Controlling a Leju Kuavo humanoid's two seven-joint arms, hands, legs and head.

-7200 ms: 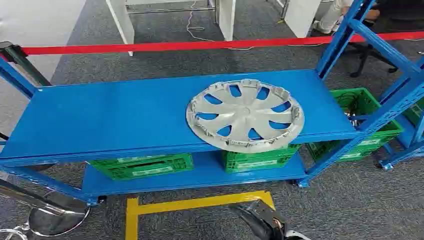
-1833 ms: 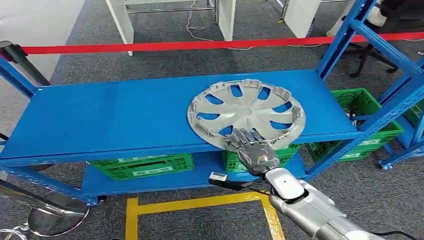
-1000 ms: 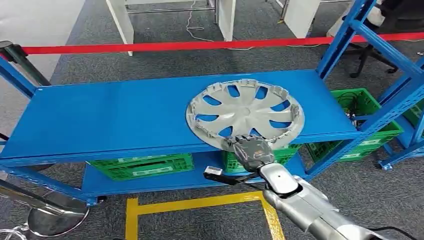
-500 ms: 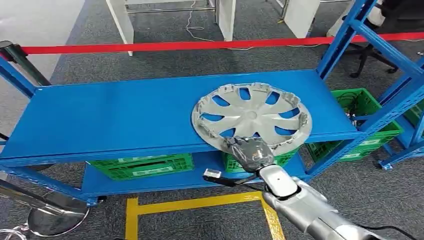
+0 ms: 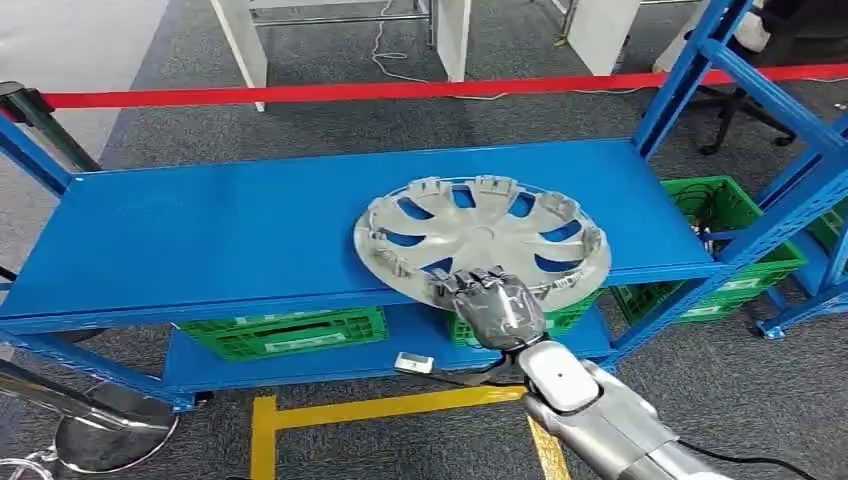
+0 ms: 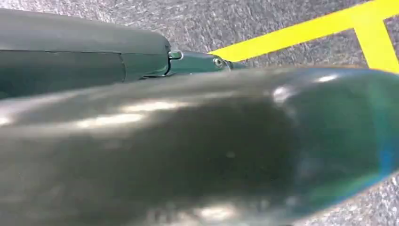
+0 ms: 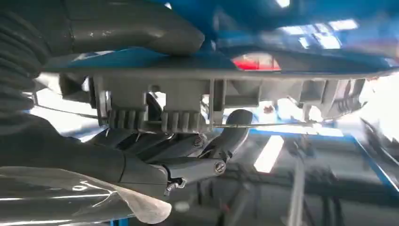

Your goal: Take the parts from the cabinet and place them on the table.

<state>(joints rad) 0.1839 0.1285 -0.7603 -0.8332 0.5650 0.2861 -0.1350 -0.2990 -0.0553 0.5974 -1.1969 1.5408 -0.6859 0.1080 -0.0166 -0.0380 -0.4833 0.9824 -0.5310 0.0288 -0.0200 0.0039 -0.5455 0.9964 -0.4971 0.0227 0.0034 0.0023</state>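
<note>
On the blue shelf (image 5: 200,235) of the cabinet, a silver hubcap (image 5: 480,240) lies toward the right, its near rim reaching out over the shelf's front edge. At that near rim the right hand (image 5: 495,305) grips the hubcap: in the right wrist view the thick thumb lies on one face of the grey ribbed rim (image 7: 211,101) and the darker fingers (image 7: 188,146) curl against the other. Green crates (image 5: 285,332) sit on the lower shelf, and a red barrier tape (image 5: 300,93) runs behind the cabinet. Whether the left hand is wide or closed cannot be told from the blurred left wrist view
</note>
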